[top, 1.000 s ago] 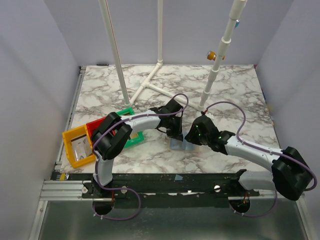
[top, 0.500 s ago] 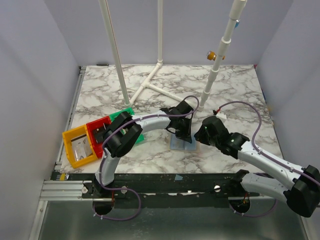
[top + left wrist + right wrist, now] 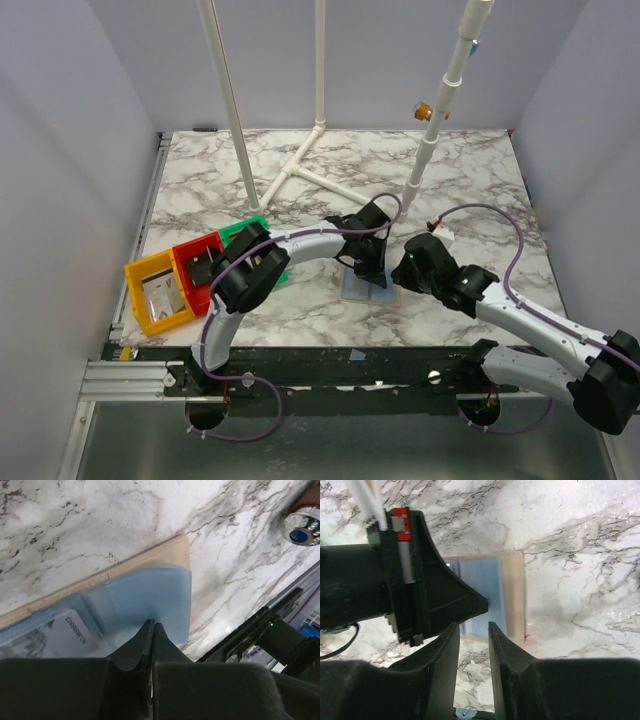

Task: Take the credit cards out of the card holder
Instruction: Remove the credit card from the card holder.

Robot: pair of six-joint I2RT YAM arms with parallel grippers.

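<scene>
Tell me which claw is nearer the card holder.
Left. The left claw, shut, has its tips on the card holder, over its pale blue face, seemingly touching. The right claw, jaws apart and holding nothing, hovers at the holder's edge.

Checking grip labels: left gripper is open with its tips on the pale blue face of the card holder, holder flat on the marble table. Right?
Not quite. The left gripper is shut, not open: the left wrist view shows its jaws closed together. The rest holds: its tips are on the pale blue face of the card holder, which lies flat on the marble table.
</scene>
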